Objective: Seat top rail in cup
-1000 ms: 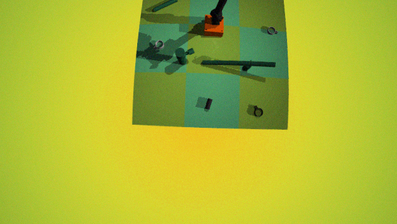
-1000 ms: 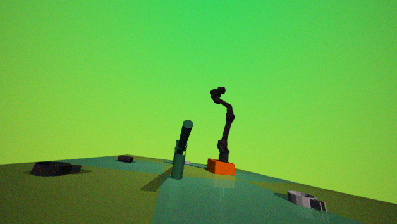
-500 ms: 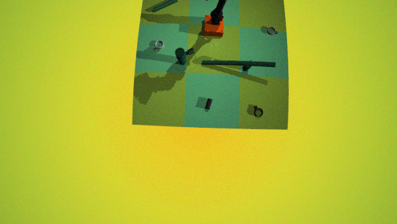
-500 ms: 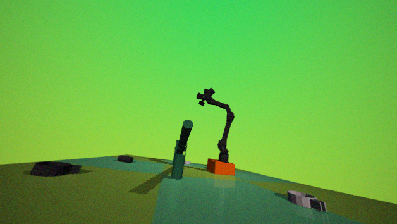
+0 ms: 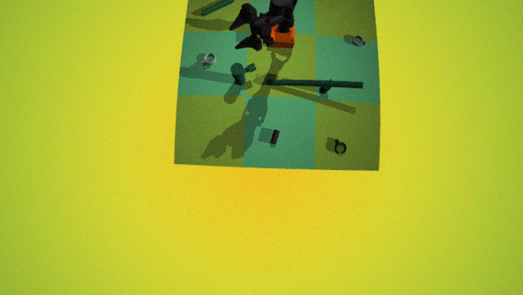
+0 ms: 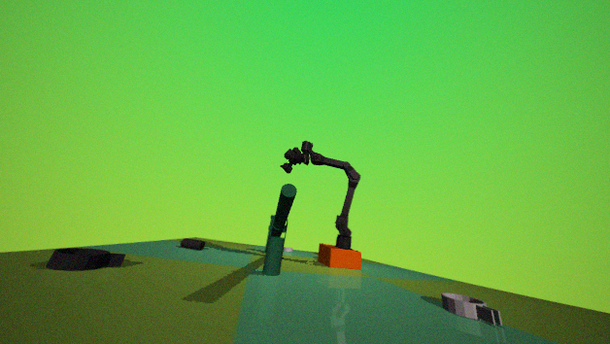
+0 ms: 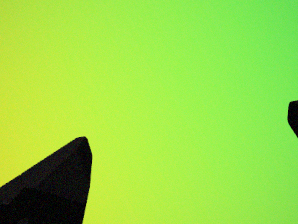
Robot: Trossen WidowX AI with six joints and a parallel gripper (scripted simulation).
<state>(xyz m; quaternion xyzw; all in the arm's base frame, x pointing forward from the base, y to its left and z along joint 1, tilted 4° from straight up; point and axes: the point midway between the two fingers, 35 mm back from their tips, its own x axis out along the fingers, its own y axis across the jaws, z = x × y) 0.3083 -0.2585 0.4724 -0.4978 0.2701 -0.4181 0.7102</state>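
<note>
The dark green rail [image 5: 308,82] [image 6: 285,206] rests through the loop cap [image 5: 328,87] on the small post [image 5: 323,89] [image 6: 273,258]. In the exterior view it is tilted, its near end higher. Its left end in the top view lies outside the cup [image 5: 251,67], with a gap between them. The cup sticks out from the big post [image 5: 237,72] near its top; the band is too dark to make out. My gripper [image 5: 233,38] [image 7: 192,128] is open and empty, high above the mat and apart from the rail. The wrist view shows only fingertips and background.
The orange base [image 5: 283,39] [image 6: 340,258] is behind the posts. Light rings [image 5: 210,59] [image 5: 358,40], a dark ring [image 5: 340,147] [image 6: 78,258] and a dark cylinder [image 5: 275,137] [image 6: 192,244] lie on the checkered mat [image 5: 200,137]. Another green bar [image 5: 217,7] is at the back left.
</note>
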